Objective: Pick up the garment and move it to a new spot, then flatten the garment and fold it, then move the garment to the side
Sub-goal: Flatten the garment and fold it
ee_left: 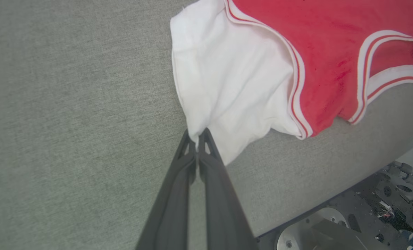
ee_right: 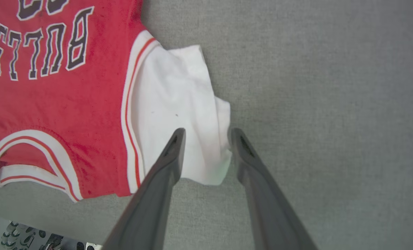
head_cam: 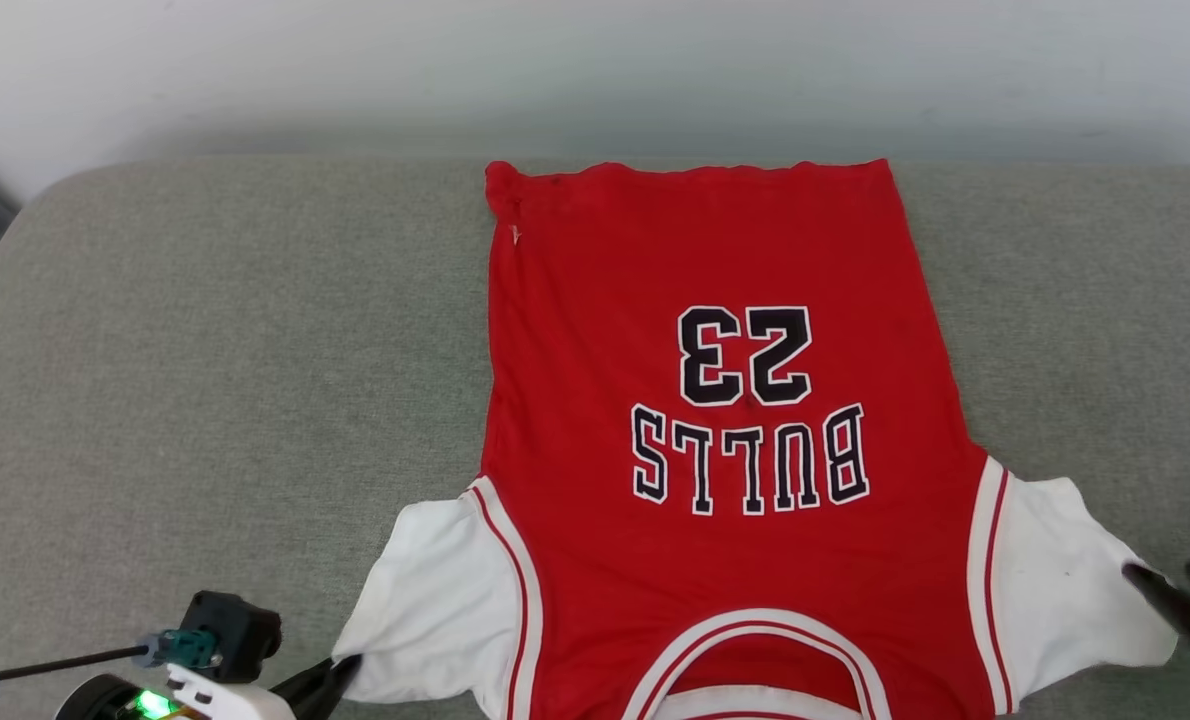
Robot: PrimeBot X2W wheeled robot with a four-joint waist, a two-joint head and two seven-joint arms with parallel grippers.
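The garment [head_cam: 715, 420], a red jersey T-shirt with white sleeves and black "BULLS 23" lettering, lies spread flat on the grey cushion, collar toward me. My left gripper [ee_left: 196, 136] is shut on the lower corner of its white sleeve [ee_left: 224, 80]; in the head view this gripper [head_cam: 340, 665] sits at the bottom left. My right gripper [ee_right: 206, 133] stands open, one finger over the other white sleeve [ee_right: 178, 104] and one just past the sleeve's edge. In the head view the right gripper [head_cam: 1170, 585] is at the right edge, beside that sleeve.
The grey cushion [head_cam: 205, 380] stretches wide to the left and right of the shirt, with a pale wall behind it. The robot's base [ee_left: 366, 215] shows beyond the cushion's near edge.
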